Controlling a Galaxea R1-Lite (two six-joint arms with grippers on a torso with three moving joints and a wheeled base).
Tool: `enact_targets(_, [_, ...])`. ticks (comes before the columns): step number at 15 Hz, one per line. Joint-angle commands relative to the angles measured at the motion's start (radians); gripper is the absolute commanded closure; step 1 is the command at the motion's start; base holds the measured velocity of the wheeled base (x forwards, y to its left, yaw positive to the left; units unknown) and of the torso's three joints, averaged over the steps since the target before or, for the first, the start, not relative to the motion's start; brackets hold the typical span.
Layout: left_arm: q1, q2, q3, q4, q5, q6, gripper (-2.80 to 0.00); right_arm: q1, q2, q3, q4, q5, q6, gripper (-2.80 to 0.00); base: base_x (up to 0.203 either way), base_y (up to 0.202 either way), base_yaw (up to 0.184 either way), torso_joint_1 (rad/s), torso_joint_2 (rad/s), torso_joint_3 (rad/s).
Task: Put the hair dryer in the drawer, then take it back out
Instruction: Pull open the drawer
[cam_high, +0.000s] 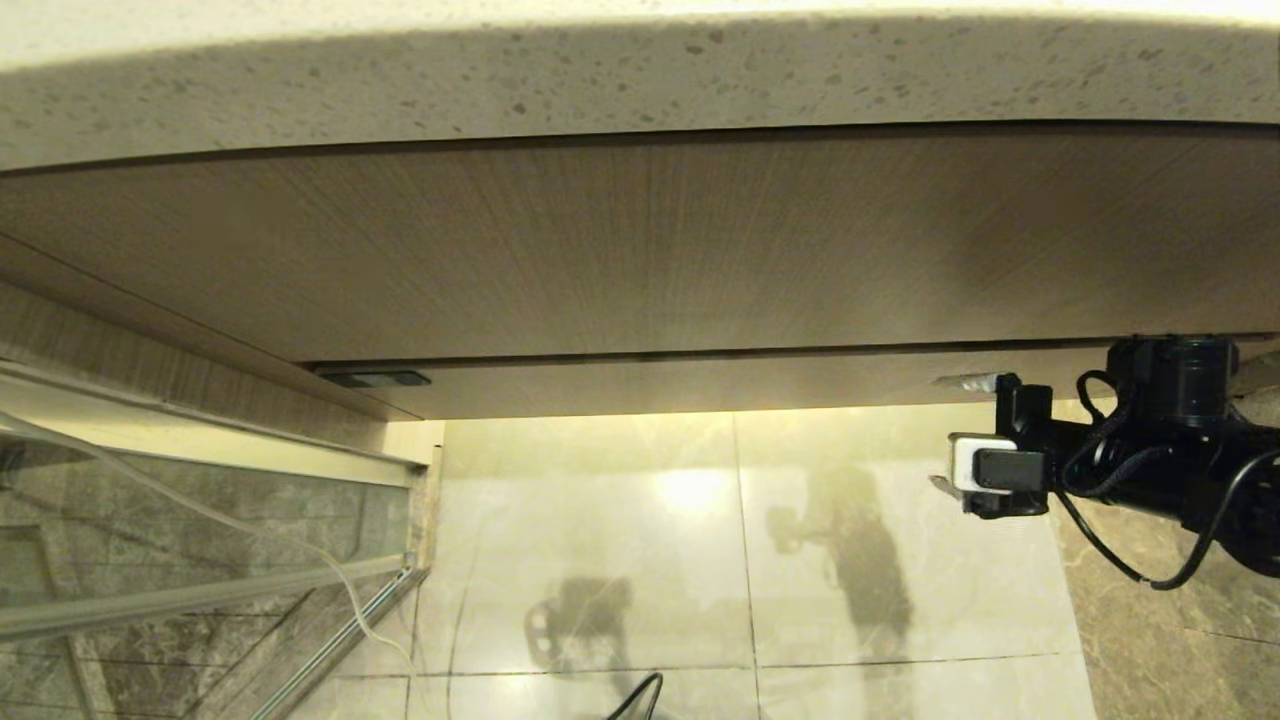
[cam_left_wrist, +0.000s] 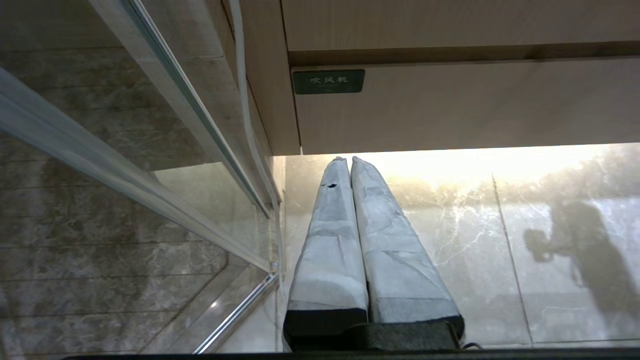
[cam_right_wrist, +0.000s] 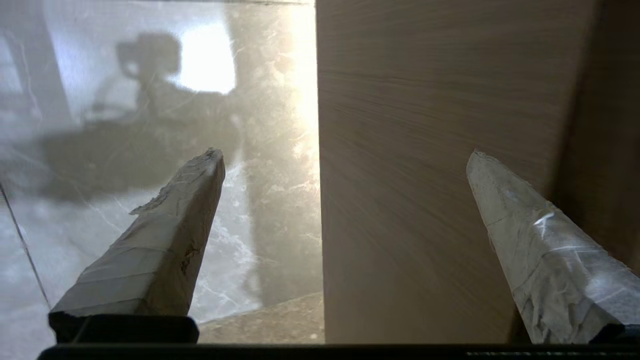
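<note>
While my right gripper (cam_right_wrist: 345, 160) gapes empty astride the closed drawer (cam_high: 700, 385) front's edge, I risk slipping off. My left gripper (cam_left_wrist: 346, 162) is pressed shut.

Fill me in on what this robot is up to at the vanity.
The right gripper is at the right end of the wood-grain drawer under the stone counter, fingers spread wide and holding nothing; the drawer's lower edge runs between them. The drawer is closed. The left gripper hangs shut near the glass partition, idle. No hair dryer is in sight.
</note>
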Motion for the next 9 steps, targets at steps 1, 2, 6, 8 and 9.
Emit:
enact_targets(1, [0.001,0.000,0.040,-0.002,0.000,-0.001,0.00,0.002,-0.045,0.022,-0.027,0.003,-0.001,-2.80,0.000,0.000,0.000,0.000,0.00,0.000])
enact_targets(2, [0.001,0.000,0.040,-0.002,0.000,-0.001,0.00,0.001,-0.053,0.025,-0.028,0.002,-0.001,-2.80,0.000,0.000,0.000,0.000,0.00,0.000])
enact_targets(6, [0.001,0.000,0.040,-0.002,0.000,-0.001,0.00,0.010,-0.101,0.047,-0.028,0.001,0.034,-2.80,0.000,0.000,0.000,0.000,0.00,0.000])
enact_targets(8, [0.001,0.000,0.040,-0.002,0.000,-0.001,0.00,0.019,-0.096,0.045,-0.031,0.001,0.051,-2.80,0.000,0.000,0.000,0.000,0.00,0.000])
enact_targets(9, [0.001,0.000,0.040,-0.002,0.000,-0.001,0.00,0.022,-0.092,0.045,-0.035,0.003,0.052,-2.80,0.000,0.000,0.000,0.000,0.00,0.000])
